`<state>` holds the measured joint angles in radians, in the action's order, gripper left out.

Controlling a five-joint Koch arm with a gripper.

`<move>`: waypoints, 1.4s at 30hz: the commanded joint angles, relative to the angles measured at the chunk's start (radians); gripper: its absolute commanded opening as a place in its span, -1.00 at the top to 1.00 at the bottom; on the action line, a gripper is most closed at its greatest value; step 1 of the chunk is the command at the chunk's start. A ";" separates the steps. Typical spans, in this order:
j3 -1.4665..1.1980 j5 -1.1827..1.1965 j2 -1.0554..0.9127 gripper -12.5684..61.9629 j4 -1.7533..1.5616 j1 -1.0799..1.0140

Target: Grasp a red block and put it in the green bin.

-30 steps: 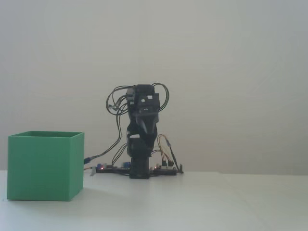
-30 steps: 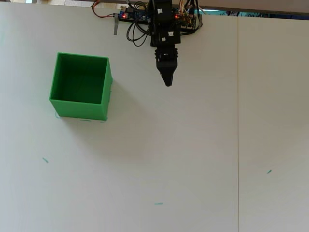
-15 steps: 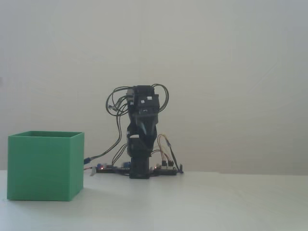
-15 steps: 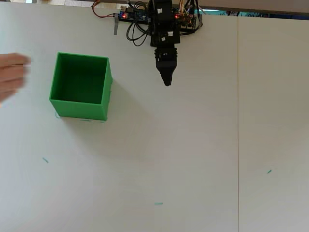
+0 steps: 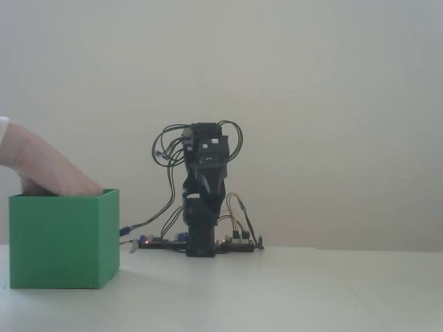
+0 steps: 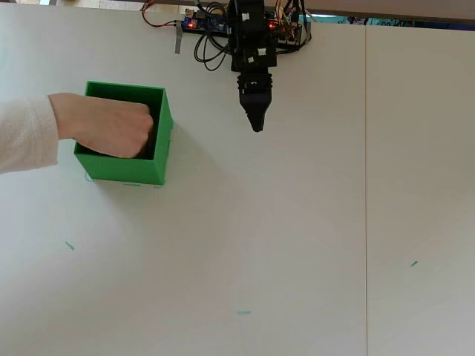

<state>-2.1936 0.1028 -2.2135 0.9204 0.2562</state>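
Green and thin-walled, the bin [image 6: 159, 141] stands on the white bench [image 6: 297, 245] as a person's hand [image 6: 111, 126], in a white sleeve [image 6: 26, 133], reaches down into its open top. To the right of the bin in the overhead view, well apart from it, the black Koch arm [image 5: 204, 180] sits folded over its base and circuit boards [image 6: 204, 22], its fingers [image 6: 257, 122] drawn together to a point above the bench, holding nothing. No red block shows in either view.
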 commanded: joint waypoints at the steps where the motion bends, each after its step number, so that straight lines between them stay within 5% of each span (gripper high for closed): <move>1: 0.025 -0.002 -0.020 -0.32 -0.002 0.002; 42: -0.005 0.000 -0.060 -0.32 -0.002 -0.002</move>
<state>-2.2135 0.1012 -2.2273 0.9204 0.2546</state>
